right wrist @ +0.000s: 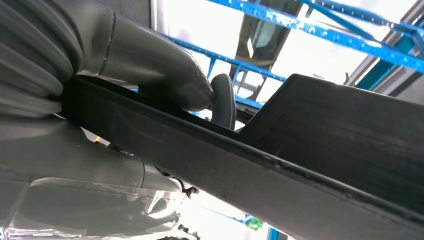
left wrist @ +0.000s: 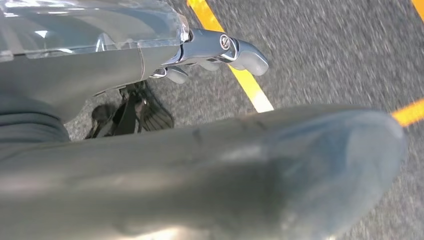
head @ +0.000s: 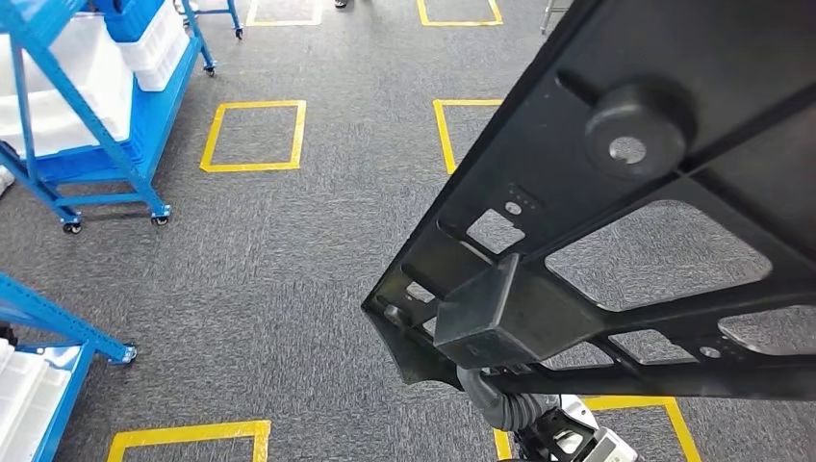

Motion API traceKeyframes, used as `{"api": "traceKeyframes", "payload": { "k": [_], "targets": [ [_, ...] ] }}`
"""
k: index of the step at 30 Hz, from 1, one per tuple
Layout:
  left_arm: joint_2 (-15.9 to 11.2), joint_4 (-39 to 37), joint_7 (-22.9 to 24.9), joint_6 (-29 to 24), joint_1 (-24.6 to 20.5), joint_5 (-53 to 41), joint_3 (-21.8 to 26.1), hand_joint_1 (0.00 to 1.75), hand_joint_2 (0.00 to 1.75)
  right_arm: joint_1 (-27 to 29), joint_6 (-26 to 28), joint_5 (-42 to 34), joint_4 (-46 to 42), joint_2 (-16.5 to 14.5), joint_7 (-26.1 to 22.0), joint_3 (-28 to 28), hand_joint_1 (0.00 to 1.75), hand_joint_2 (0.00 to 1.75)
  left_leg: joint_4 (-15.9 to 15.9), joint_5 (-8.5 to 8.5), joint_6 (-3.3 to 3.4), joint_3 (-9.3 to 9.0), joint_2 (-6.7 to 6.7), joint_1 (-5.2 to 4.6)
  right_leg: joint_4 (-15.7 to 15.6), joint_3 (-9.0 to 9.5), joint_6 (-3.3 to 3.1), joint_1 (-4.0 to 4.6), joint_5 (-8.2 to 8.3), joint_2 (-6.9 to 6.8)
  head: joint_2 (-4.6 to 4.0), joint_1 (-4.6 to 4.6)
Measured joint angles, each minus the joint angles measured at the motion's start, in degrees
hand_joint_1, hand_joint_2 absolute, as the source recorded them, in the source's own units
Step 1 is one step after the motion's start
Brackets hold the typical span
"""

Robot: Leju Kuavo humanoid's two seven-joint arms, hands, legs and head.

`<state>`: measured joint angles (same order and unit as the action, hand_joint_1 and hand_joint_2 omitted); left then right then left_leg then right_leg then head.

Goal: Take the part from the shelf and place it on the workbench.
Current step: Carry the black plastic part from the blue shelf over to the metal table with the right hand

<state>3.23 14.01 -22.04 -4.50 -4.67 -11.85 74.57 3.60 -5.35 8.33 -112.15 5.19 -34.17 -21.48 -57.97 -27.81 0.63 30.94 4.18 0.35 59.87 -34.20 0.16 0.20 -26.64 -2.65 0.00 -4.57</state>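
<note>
A big black plastic frame part [head: 674,192] with cut-outs and a round boss is held up close in the head view, over the carpet. In the right wrist view my right hand [right wrist: 45,150] grips the long edge of the part [right wrist: 325,140], with the thumb [right wrist: 150,70] pressed on one face and the fingers on the other. Below the part in the head view, the right wrist [head: 539,419] shows. My left hand [left wrist: 125,55] hangs over the floor with nothing in it, its fingertips [left wrist: 245,55] apart from the thick thumb [left wrist: 225,170].
A blue wheeled shelf rack [head: 87,125] with white bins stands at the far left, and another blue rack [head: 48,337] at the near left. Yellow taped squares [head: 253,136] mark the grey carpet ahead.
</note>
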Motion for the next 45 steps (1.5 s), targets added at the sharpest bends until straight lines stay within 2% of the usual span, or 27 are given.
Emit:
{"api": "traceKeyframes", "payload": {
  "k": [1, 3, 5, 7, 9, 10, 11, 12, 14, 16, 18, 19, 21, 23, 25, 26, 27, 30, 32, 34, 37, 38, 40, 41, 42, 43, 45],
  "targets": [
    [0.05, 0.00, 0.01, 0.00, -0.03, -0.01, 0.01, 0.00, 0.00, -0.01, 0.00, 0.01, -0.01, -0.06, -0.02, 0.04, 1.75, 1.75, 0.01, -0.12, -0.29, -0.10, 0.38, -0.07, -1.12, 0.48, -0.35, 0.28, 0.03, -0.28, 0.00, 0.00],
    [0.16, 0.00, 0.02, 0.00, -0.19, 0.00, 0.03, 0.00, 0.00, 0.02, 0.00, 0.02, -0.03, -0.17, -0.05, 0.09, 1.75, 1.75, 0.18, -0.28, -0.91, -0.39, 1.13, -0.09, -1.36, 0.45, -0.99, 0.37, 0.16, 0.79, 0.00, -0.01],
    [0.26, 0.00, 0.02, -0.02, -0.38, 0.01, 0.03, 0.00, 0.00, 0.04, 0.00, 0.02, -0.07, -0.30, -0.06, 0.12, 1.75, 1.75, -1.03, -1.34, -1.45, -0.20, -0.20, 0.04, -2.01, 0.86, -1.67, 0.03, 0.47, 1.74, 0.00, -0.01],
    [0.32, 0.00, 0.03, -0.01, -0.32, -0.05, 0.04, 0.00, 0.00, -0.05, -0.01, 0.02, -0.10, -0.55, -0.07, 0.14, 1.75, 1.75, -6.75, -4.50, -1.72, 2.30, -2.69, 0.20, -2.40, 1.23, -2.16, -0.20, 0.61, 2.69, 0.00, -0.01],
    [0.35, 0.00, -0.02, 0.02, -0.05, -0.07, 0.04, 0.00, 0.00, -0.07, -0.09, 0.03, -0.09, -0.76, -0.07, 0.15, 1.75, 1.75, -14.47, -7.53, -1.87, 6.23, -3.59, 0.24, -2.34, 1.26, -2.36, -0.14, 0.54, 3.89, 0.00, -0.01],
    [0.35, 0.00, -0.08, 0.02, 0.05, -0.04, 0.05, 0.00, 0.00, -0.03, -0.16, 0.09, -0.09, -0.81, -0.06, 0.15, 1.75, 1.75, -16.50, -7.69, -1.92, 7.46, -3.68, 0.25, -2.30, 1.31, -2.39, -0.10, 0.51, 4.56, 0.00, -0.01],
    [0.35, 0.00, -0.13, 0.02, 0.13, -0.01, 0.05, 0.00, 0.00, 0.00, -0.21, 0.21, -0.08, -0.86, -0.05, 0.15, 1.75, 1.75, -16.16, -6.57, -1.93, 7.61, -3.72, 0.27, -2.24, 1.40, -2.36, -0.09, 0.46, 5.29, 0.00, -0.01],
    [0.35, 0.00, -0.17, 0.03, 0.17, -0.01, 0.07, 0.00, 0.00, 0.03, -0.25, 0.38, -0.08, -0.90, -0.03, 0.16, 1.75, 1.75, -13.50, -4.46, -1.89, 6.66, -3.92, 0.30, -2.13, 1.52, -2.26, -0.12, 0.37, 6.04, 0.00, 0.00],
    [0.34, 0.00, -0.20, 0.06, 0.22, 0.01, 0.11, 0.00, 0.00, 0.05, -0.25, 0.73, -0.09, -0.99, 0.00, 0.31, 1.75, 1.75, -5.41, -0.21, -1.69, 3.39, -5.79, 0.44, -1.68, 1.59, -1.85, -0.14, 0.04, 7.38, 0.00, 0.00],
    [0.35, 0.00, -0.16, 0.19, 0.22, -0.26, 0.17, 0.00, 0.00, 0.14, -0.19, 0.86, -0.10, -1.03, 0.00, 0.72, 1.75, 1.75, -1.08, 1.02, -1.42, 1.57, -7.63, 0.51, -1.19, 1.18, -1.27, -0.23, -0.19, 8.45, 0.00, -0.01],
    [0.38, 0.00, 0.01, 0.40, 0.16, -0.56, 0.20, 0.00, 0.00, 0.46, -0.28, -0.12, -0.13, -1.09, -0.04, 1.30, 1.75, 1.75, -0.56, 0.86, -0.87, 1.33, -7.37, 0.43, -1.17, 0.80, -0.53, -0.40, -0.11, 9.40, 0.00, -0.01],
    [0.43, 0.00, 0.16, 0.48, 0.10, -0.62, 0.20, 0.00, 0.00, 0.69, -0.52, -1.23, -0.16, -1.13, -0.09, 1.65, 1.75, 1.75, -0.28, 1.00, -0.47, 1.20, -6.79, 0.43, -1.03, 0.73, -0.21, -0.46, -0.20, 9.04, 0.00, -0.01],
    [0.51, 0.00, 0.47, 0.52, 0.08, -0.59, 0.20, 0.00, 0.00, 0.87, -1.24, -3.98, -0.25, -1.17, -0.24, 2.42, 1.75, 1.75, 0.33, 1.29, 0.28, 0.91, -5.54, 0.53, 1.46, -0.45, 0.32, -0.37, -1.85, 6.44, 0.00, 0.00],
    [0.51, 0.00, 0.76, 0.36, 0.26, -0.59, 0.20, 0.00, 0.00, 0.80, -2.11, -6.12, -0.28, -1.24, -0.28, 3.03, 1.75, 1.75, 0.49, 1.23, 0.67, 0.82, -4.23, 0.42, 8.05, -3.74, 0.72, -0.49, -5.30, 3.74, 0.00, 0.00],
    [0.51, 0.00, 0.99, 0.06, 0.35, -0.59, 0.21, 0.00, 0.00, 0.80, -3.02, -7.71, -0.12, -1.37, -0.14, 3.45, 1.75, 1.75, 0.47, 1.04, 0.74, 0.78, -2.80, 0.32, 14.00, -6.87, 1.08, -0.78, -7.20, 3.14, 0.00, 0.00],
    [0.53, 0.00, 1.05, -0.07, 0.33, -0.59, 0.22, 0.00, 0.00, 0.80, -3.36, -8.25, -0.02, -1.45, -0.06, 3.62, 1.75, 1.75, 0.46, 0.92, 0.70, 0.70, -2.11, 0.30, 14.33, -7.11, 1.18, -0.88, -6.63, 2.96, 0.00, 0.00],
    [0.56, 0.00, 1.10, -0.14, 0.30, -0.59, 0.22, 0.00, 0.00, 0.76, -3.65, -8.63, 0.08, -1.56, 0.00, 3.74, 1.75, 1.75, 0.45, 0.79, 0.61, 0.56, -1.50, 0.30, 12.34, -6.13, 1.19, -0.94, -5.07, 2.67, 0.00, 0.00],
    [0.72, 0.00, 1.14, -0.17, 0.21, -0.59, 0.23, 0.00, 0.00, 0.19, -4.47, -9.33, 0.21, -1.90, 0.03, 3.84, 1.75, 1.75, 0.42, 0.28, 0.02, -0.05, -0.07, 0.10, 1.13, -0.34, 0.49, -0.51, -0.35, 0.11, 0.00, 0.00],
    [0.77, 0.00, 1.15, -0.19, 0.08, -0.61, 0.24, 0.00, 0.00, -0.33, -4.94, -9.51, 0.28, -2.14, 0.04, 3.84, 1.75, 1.75, 0.41, 0.00, -0.57, -0.33, 0.77, -0.09, -1.41, 0.80, -0.15, 0.01, -0.13, -0.54, 0.00, 0.00],
    [0.80, 0.00, 1.18, -0.20, -0.18, -0.61, 0.25, 0.00, 0.00, -0.55, -5.29, -9.57, 0.32, -2.34, 0.07, 3.84, 1.75, 1.75, 0.44, -0.31, -1.19, -0.64, 1.41, -0.06, -1.68, 0.84, -0.68, -0.07, 0.02, 0.61, 0.00, -0.01],
    [0.84, 0.00, 1.24, -0.25, -0.40, -0.64, 0.26, 0.00, 0.00, -1.07, -5.44, -9.60, 0.35, -2.86, 0.09, 3.81, 1.75, 1.75, -3.81, -3.06, -1.93, 0.97, -1.65, 0.28, -2.38, 1.42, -1.57, -0.58, 0.32, 2.20, 0.00, -0.02],
    [0.85, 0.00, 1.26, -0.28, -0.36, -0.70, 0.28, 0.00, 0.00, -1.25, -5.45, -9.60, 0.37, -3.05, 0.09, 3.79, 1.75, 1.75, -7.33, -4.75, -2.04, 2.68, -2.84, 0.34, -2.41, 1.45, -1.75, -0.54, 0.30, 2.75, 0.00, -0.01],
    [0.85, 0.00, 1.31, -0.31, -0.13, -0.81, 0.33, 0.00, 0.00, -1.36, -5.52, -9.53, 0.46, -3.22, 0.13, 3.69, 1.75, 1.75, -14.31, -7.13, -2.17, 6.42, -3.53, 0.38, -2.32, 1.47, -1.95, -0.44, 0.25, 4.06, 0.00, -0.01],
    [0.85, 0.00, 1.31, -0.34, -0.01, -0.81, 0.36, 0.00, 0.00, -1.35, -5.57, -9.38, 0.51, -3.23, 0.15, 3.58, 1.75, 1.75, -15.53, -6.80, -2.19, 7.31, -3.64, 0.38, -2.25, 1.52, -1.96, -0.41, 0.20, 4.81, 0.00, -0.01],
    [0.84, 0.00, 1.33, -0.38, 0.09, -0.73, 0.37, 0.00, 0.00, -1.32, -5.65, -9.14, 0.55, -3.25, 0.17, 3.40, 1.75, 1.75, -14.46, -5.30, -2.17, 7.15, -3.76, 0.40, -2.15, 1.60, -1.90, -0.42, 0.13, 5.60, 0.00, -0.01],
    [0.83, 0.00, 1.35, -0.40, 0.15, -0.67, 0.38, 0.00, 0.00, -1.30, -5.74, -8.81, 0.56, -3.27, 0.19, 3.15, 1.75, 1.75, -11.34, -2.97, -2.10, 6.01, -4.19, 0.46, -2.00, 1.71, -1.77, -0.46, 0.00, 6.39, 0.00, -0.01],
    [0.80, 0.00, 1.40, -0.43, 0.19, -0.58, 0.38, 0.00, 0.00, -1.29, -5.90, -8.25, 0.53, -3.33, 0.17, 2.62, 1.75, 1.75, -4.02, 0.47, -1.90, 3.04, -6.47, 0.70, -1.50, 1.66, -1.34, -0.51, -0.34, 7.70, 0.00, 0.00]
  ]
}}
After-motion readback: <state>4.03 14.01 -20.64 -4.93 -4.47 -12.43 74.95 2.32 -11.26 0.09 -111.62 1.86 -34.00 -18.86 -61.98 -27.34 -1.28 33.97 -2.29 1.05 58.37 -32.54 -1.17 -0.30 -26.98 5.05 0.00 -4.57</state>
